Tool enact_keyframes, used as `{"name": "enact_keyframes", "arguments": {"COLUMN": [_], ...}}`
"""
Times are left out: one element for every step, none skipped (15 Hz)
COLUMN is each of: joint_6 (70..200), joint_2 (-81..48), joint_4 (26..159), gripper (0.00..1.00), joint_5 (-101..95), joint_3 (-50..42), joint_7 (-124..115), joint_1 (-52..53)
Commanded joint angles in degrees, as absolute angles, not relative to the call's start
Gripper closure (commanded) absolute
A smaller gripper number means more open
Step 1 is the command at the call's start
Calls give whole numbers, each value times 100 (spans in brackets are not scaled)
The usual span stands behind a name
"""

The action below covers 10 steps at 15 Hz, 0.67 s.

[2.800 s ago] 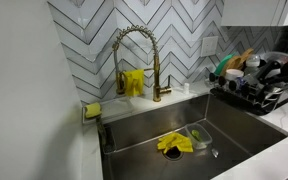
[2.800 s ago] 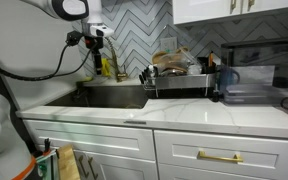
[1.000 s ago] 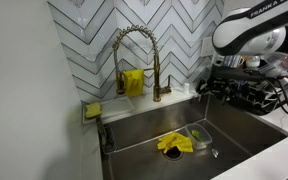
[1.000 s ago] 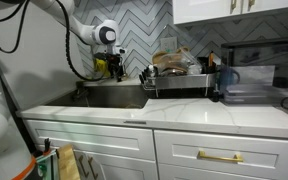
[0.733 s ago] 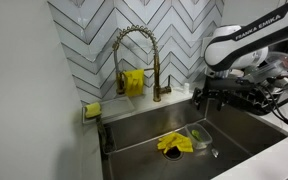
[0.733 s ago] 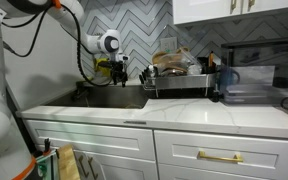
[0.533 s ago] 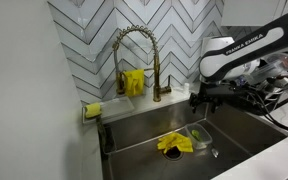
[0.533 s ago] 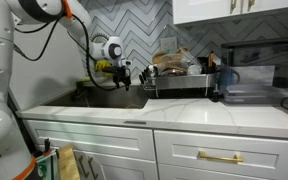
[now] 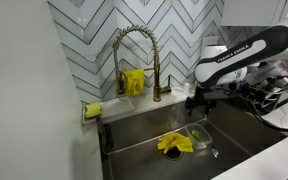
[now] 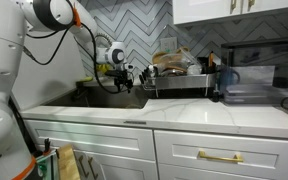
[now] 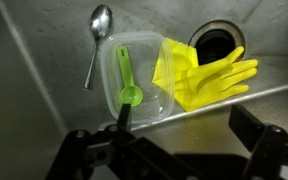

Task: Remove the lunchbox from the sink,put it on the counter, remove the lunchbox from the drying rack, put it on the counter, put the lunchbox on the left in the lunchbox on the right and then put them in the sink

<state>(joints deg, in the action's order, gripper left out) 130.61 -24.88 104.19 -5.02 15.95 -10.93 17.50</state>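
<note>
While the end effector point(image 9: 196, 103) hangs, jaws apart and empty, above the sink point(image 9: 139, 138), it should straddle one wall of the clear lunchbox point(image 11: 136, 62) on the basin floor (green spoon point(image 11: 127, 85) inside, yellow glove point(image 11: 206, 75) against it), pinching no glove.

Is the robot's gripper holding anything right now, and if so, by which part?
Nothing is held. The black gripper hangs open above the clear plastic lunchbox lying in the brushed stainless steel sink.
</note>
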Motion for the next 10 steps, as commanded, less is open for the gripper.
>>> {"name": "enact_keyframes", "arguments": {"joint_6": [12932,12872,12778,12734,12700,12665,12605,12552,12552,12544], "joint_2": [-2952,-3162,-3303,-3426,-3553,-3684,-3831,-3936,-4061,-4177], "joint_4": [10007,9838,9723,9637,9543,9444,9321,9215,9101,8988], "gripper": [0,0,0,0,0,0,0,0,0,0], "joint_5": [-450,-415,-462,-489,-500,-491,-554,-557,-594,-611], "joint_3": [1484,1496,1456,1410,1375,1344,1257,1230,1174,1131], "joint_7": [-879,-839,-879,-956,-979,-1007,-1122,-1121,-1141,-1141], "joint_1": [1950,1990,2065,2130,2187,2240,2334,2380,2443,2490]}}
